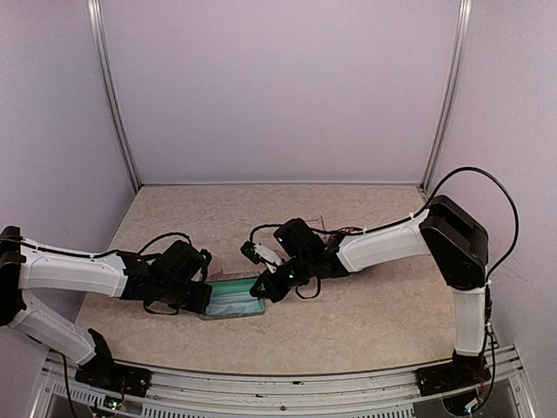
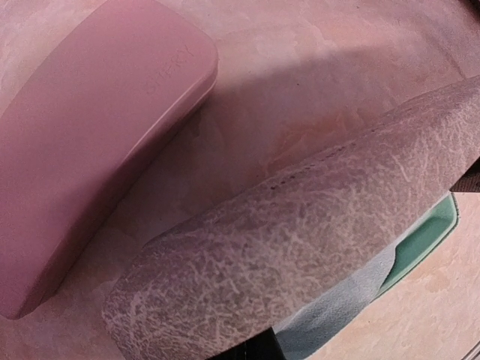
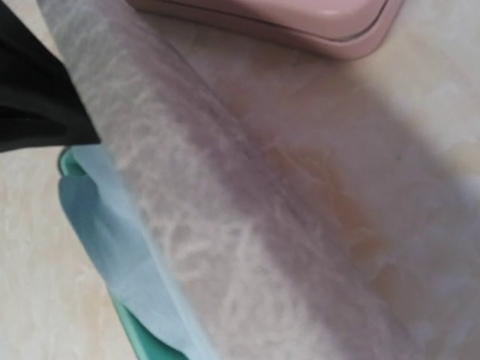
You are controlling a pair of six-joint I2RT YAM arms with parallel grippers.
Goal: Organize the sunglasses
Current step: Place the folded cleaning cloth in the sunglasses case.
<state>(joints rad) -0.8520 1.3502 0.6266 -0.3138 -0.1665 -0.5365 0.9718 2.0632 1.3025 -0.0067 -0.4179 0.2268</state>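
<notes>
An oblong grey case [image 1: 233,299] with a green inside lies open between my two arms. Its cracked grey lid [image 2: 300,247] fills both wrist views [image 3: 225,225], raised over a light-blue cloth [image 2: 345,315] in the green tray [image 3: 142,337]. My left gripper [image 1: 205,298] is shut at the case's left end and my right gripper [image 1: 264,287] is shut at its right end, both against the lid. Whether either pinches the lid is hidden. A thin reddish sunglasses frame [image 1: 335,231] peeks out behind my right wrist, mostly hidden.
A pink oblong case [image 2: 90,135] lies shut on the table just beyond the grey one, its edge also in the right wrist view [image 3: 300,19]. A black part of the left arm [image 3: 37,97] sits beside the lid. Purple walls enclose the table [image 1: 365,331].
</notes>
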